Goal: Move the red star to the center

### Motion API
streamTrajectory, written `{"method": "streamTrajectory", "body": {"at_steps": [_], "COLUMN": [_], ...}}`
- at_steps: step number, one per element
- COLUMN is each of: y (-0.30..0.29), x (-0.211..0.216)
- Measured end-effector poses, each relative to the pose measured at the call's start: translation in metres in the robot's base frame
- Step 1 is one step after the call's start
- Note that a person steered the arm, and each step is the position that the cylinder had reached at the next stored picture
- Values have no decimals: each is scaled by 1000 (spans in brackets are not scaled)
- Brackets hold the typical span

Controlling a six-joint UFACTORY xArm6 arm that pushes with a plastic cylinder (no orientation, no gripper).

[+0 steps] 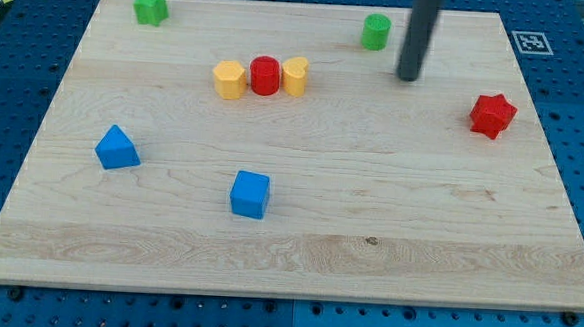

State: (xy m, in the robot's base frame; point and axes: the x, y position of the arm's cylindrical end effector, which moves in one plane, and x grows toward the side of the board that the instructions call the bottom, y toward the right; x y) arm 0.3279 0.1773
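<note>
The red star point(492, 115) lies near the right edge of the wooden board point(366, 278). My tip point(408, 77) is at the end of the dark rod coming down from the view's top. It stands up and to the left of the red star, well apart from it, and just right of the green cylinder point(376, 32).
A green star point(151, 6) sits at the top left. A yellow block point(229, 80), a red cylinder point(266, 76) and another yellow block point(296, 75) form a row left of centre. A blue block point(118, 148) and a blue cube point(250, 194) lie lower left.
</note>
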Motion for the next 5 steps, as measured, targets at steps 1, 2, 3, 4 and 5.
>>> {"method": "streamTrajectory", "body": {"at_steps": [1, 2, 3, 4, 5], "y": [81, 145, 136, 59, 3], "x": [1, 38, 87, 96, 96]}}
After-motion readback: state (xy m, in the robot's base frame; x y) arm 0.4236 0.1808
